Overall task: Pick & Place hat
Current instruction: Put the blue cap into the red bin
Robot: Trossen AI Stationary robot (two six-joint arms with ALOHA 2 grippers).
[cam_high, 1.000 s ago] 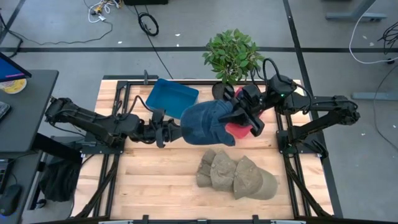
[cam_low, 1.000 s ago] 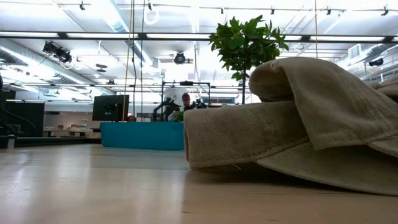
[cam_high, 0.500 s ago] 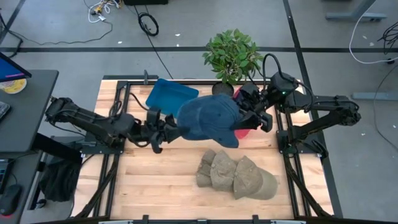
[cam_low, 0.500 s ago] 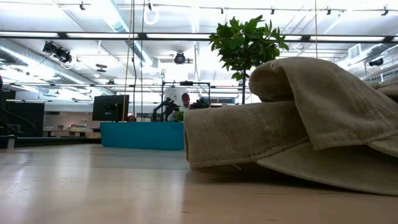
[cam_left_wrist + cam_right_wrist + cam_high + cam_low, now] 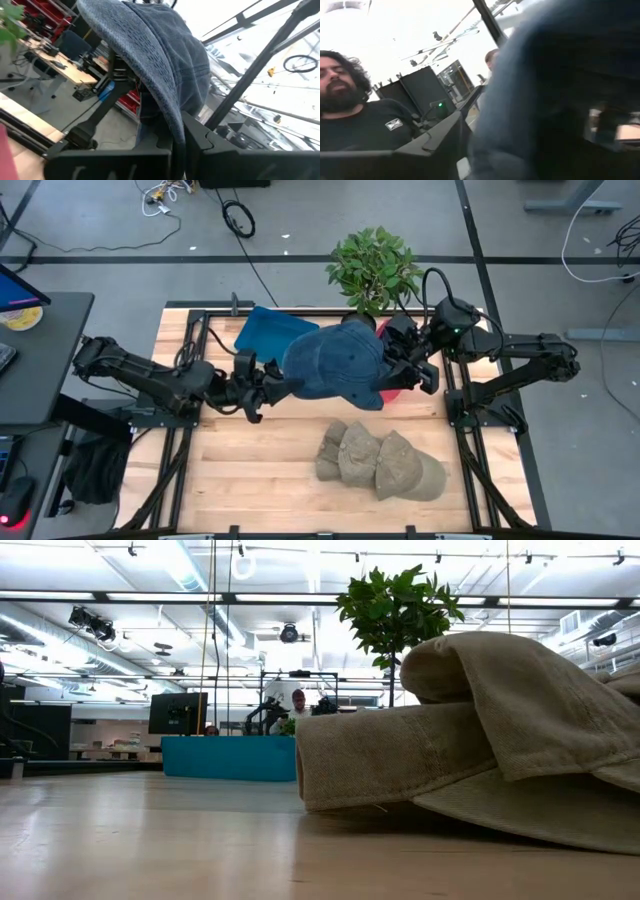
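One gripper now: your right gripper [image 5: 428, 372] just let go, so left gripper [image 5: 262, 388] alone pinches the denim cap [image 5: 335, 366] for placing.

Floor: grey concrete [image 5: 90, 225], crossed by dark seams; loose cables [image 5: 238, 218] are laid on it.
Table: a light wooden top [image 5: 250, 470] is set in a black frame.
Side desk: a dark desk [image 5: 40, 360] is placed beside the table, with a screen corner [image 5: 18, 288] on it.
Ceiling: white beams and long strip lights [image 5: 190, 565] are seen in the low view.
Room behind: a dark monitor [image 5: 178, 712] and a potted plant [image 5: 398, 608] are shown.
Person: a figure in a dark shirt [image 5: 367, 127] is seen beyond the table.
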